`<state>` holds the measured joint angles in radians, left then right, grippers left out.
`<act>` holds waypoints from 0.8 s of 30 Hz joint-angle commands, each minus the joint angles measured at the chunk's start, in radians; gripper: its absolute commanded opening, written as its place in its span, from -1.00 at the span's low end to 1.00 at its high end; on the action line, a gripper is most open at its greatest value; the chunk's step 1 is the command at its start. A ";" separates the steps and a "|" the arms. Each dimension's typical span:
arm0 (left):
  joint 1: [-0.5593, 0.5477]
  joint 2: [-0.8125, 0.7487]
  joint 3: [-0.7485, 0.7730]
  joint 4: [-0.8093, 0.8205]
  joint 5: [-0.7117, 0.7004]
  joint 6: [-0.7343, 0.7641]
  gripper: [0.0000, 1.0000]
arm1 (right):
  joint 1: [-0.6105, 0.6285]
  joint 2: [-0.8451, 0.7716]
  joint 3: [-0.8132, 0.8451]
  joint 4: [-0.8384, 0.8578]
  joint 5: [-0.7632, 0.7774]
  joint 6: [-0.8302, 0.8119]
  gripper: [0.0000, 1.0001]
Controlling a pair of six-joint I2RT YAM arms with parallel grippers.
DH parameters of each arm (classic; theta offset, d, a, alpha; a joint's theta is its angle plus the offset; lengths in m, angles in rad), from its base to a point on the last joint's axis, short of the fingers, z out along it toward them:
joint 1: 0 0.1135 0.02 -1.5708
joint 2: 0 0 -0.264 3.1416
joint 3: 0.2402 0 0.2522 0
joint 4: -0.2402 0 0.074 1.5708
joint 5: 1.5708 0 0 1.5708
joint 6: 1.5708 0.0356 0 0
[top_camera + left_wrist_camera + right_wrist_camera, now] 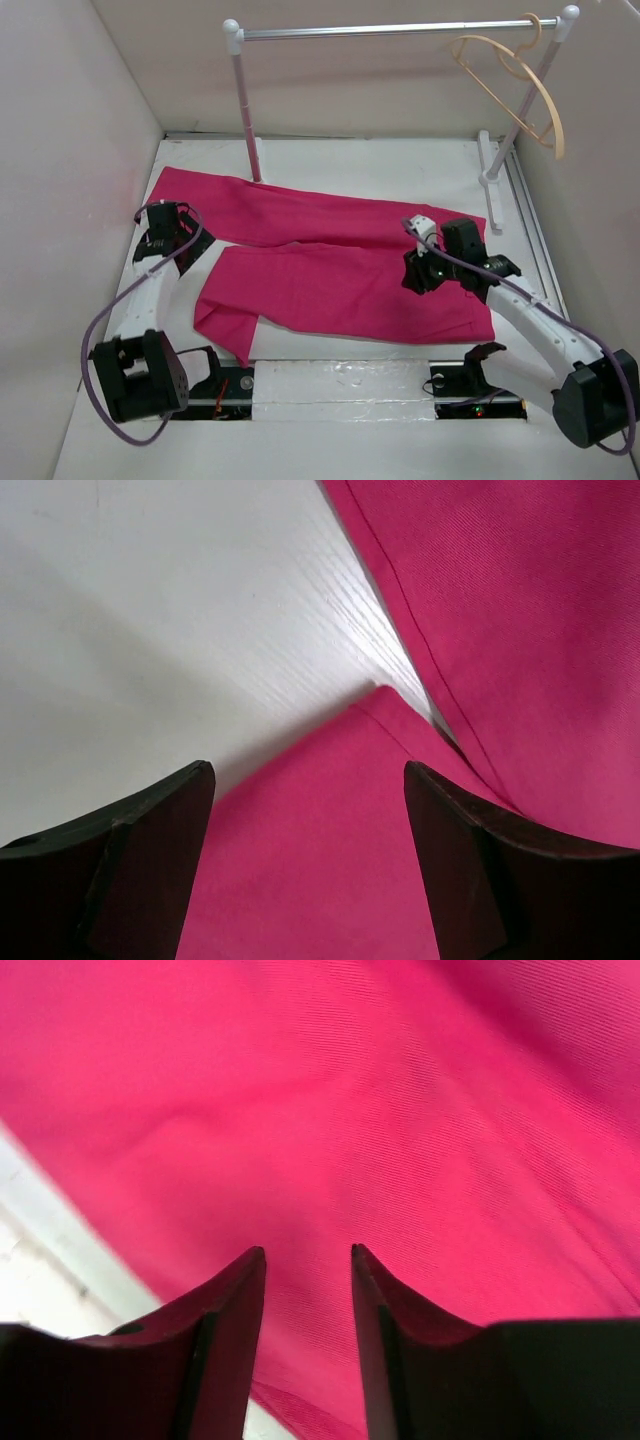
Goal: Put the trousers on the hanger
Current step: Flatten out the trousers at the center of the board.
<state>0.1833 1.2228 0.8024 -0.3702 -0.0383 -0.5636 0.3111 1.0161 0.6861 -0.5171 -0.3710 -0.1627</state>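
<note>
Your left gripper (308, 770) and right gripper (308, 1249) hover released over the trousers (330, 270), lying left-to-right mid-worktop (400, 160). The hanger (540, 85) hangs above the far right corner (right arm nearer).

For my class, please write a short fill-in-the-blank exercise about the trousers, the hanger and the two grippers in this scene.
1. The ____ trousers lie spread out on the table.
2. The hanger hangs on the rail, on the ____ arm's side of the table.
3. The left gripper and the right gripper are both over the cloth with jaws ____ and nothing held.

Missing words: pink; right; open
</note>
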 commanded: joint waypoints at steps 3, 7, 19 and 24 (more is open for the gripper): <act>-0.047 -0.170 -0.048 -0.195 -0.036 -0.114 0.47 | 0.172 0.035 0.067 0.015 -0.043 -0.009 0.01; -0.038 -0.217 0.035 -0.280 -0.090 -0.211 0.45 | 0.379 0.182 0.214 0.043 -0.009 -0.015 0.16; -0.048 -0.172 0.596 -0.182 -0.002 -0.134 0.28 | 0.767 0.925 0.889 0.186 0.072 -0.027 0.19; -0.048 -0.181 0.597 -0.138 0.107 -0.142 0.28 | 0.812 1.186 1.272 0.066 0.095 -0.035 0.21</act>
<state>0.1390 1.0340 1.4010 -0.5316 -0.0113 -0.7177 1.0966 2.1212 1.7977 -0.3988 -0.2928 -0.1818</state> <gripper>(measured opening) 0.643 0.601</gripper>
